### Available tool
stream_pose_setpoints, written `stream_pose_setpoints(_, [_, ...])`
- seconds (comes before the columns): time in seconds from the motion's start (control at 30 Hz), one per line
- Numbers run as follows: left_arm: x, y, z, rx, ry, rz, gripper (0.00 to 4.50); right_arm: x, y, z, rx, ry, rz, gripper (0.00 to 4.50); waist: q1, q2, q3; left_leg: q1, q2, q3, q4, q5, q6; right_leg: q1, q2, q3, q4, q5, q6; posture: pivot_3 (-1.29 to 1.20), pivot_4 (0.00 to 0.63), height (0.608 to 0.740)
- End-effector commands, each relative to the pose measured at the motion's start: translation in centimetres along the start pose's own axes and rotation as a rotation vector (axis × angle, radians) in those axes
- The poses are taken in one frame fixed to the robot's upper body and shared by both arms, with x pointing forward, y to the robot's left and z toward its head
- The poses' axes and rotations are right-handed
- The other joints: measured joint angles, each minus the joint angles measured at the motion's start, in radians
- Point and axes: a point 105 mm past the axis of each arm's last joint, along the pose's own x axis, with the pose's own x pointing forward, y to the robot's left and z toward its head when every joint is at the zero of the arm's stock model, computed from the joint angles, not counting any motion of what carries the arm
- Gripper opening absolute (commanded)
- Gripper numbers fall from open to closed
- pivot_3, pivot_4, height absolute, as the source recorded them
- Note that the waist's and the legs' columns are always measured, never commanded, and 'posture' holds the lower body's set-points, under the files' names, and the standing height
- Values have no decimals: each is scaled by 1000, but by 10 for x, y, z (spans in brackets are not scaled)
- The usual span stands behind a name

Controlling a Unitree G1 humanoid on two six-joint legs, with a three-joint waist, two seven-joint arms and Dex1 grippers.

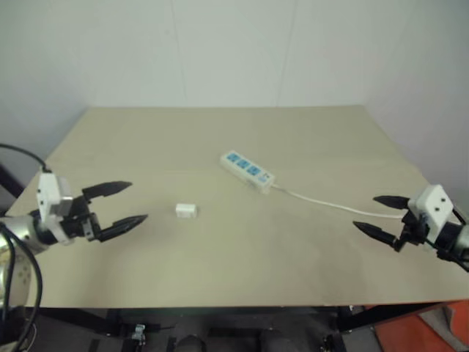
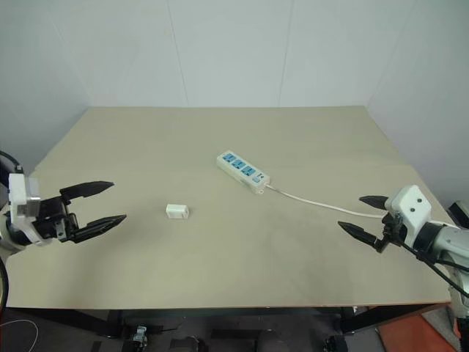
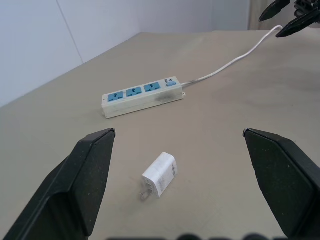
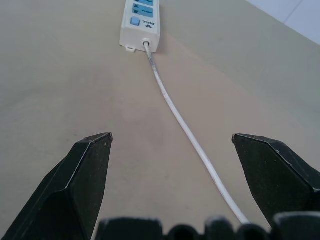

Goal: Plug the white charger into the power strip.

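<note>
Charger (image 1: pixel 186 210) lying loose mid-table, near-left of power strip (image 1: pixel 248 171). Am holding my left gripper (image 1: pixel 126 202) and right gripper (image 1: pixel 378 213) spread wide, gripping nothing, hovering at table's sides.

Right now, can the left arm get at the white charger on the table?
Probably yes. The left gripper stands open and aimed toward the white charger, which lies alone on bare table, apart from the power strip, with nothing between them.

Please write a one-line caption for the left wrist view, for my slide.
Open left gripper faces the white charger lying on the table, with the power strip beyond.
</note>
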Motion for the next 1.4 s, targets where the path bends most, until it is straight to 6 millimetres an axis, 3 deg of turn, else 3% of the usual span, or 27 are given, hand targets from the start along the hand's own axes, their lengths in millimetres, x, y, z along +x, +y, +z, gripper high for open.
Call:
stream_pose_setpoints(0.03, [-5, 0, 16, 56, -13, 7, 4475, 1, -6, 3, -8, -17, -33, 4500, 0, 0, 0, 0, 0, 0, 0, 0, 0, 0, 0, 0, 0, 0, 0, 0, 150, 740])
stream_pose_setpoints(0.4, [-11, -7, 18, 56, -7, 42, 4475, 11, -11, 0, -4, -15, -12, 4500, -1, 0, 0, -1, 1, 1, -1, 0, 0, 0, 0, 0, -4, 0, 0, 0, 150, 740])
stream_pose_setpoints(0.5, [-11, -10, 19, 57, -15, 45, 4475, 22, -14, 2, 5, -33, 2, 4500, -2, 0, 0, -1, 1, 1, -1, 0, 0, 0, 0, 0, -4, 0, 0, 0, 150, 740])
stream_pose_setpoints(0.73, [5, -14, 23, 68, -27, 26, 4475, 91, -11, 5, 65, -70, 66, 4500, -7, -1, 1, 0, 1, 2, -1, 0, 0, 0, 1, 1, -4, 1, -1, 0, 150, 740])
stream_pose_setpoints(0.87, [12, -21, 15, 94, 53, -19, 4475, 132, -15, 2, 100, -41, 41, 4500, -5, -1, 2, -1, 1, 2, -2, 0, 0, -1, 0, 1, -6, 5, -8, 0, 150, 740])
stream_pose_setpoints(1.0, [11, -24, 11, 94, 145, -43, 4475, 152, -16, -4, 115, 23, 31, 4500, -2, -2, 3, -2, 1, 1, -3, 0, 0, -1, 0, 0, -6, 5, -8, 0, 150, 740])
stream_pose_setpoints(1.13, [4, -28, 9, 109, 267, -74, 4475, 157, -14, -13, 100, 106, 50, 4500, -4, -2, 3, -3, 0, 1, -5, 0, 0, -2, -1, 0, -7, 5, -9, 0, 150, 740])
stream_pose_setpoints(1.27, [4, -25, 13, 136, 283, -54, 4500, 159, -9, -18, 130, 138, 81, 3301, -9, -2, 4, -2, 0, 1, -5, 0, 0, -2, -1, 0, -6, 5, -9, 0, 150, 740])
stream_pose_setpoints(1.4, [6, -26, 10, 135, 281, -60, 4500, 161, -6, -23, 134, 167, 88, 1769, -14, -2, 4, -1, 0, 1, -5, 0, 0, -1, -1, 0, -6, 5, -9, 0, 150, 740])
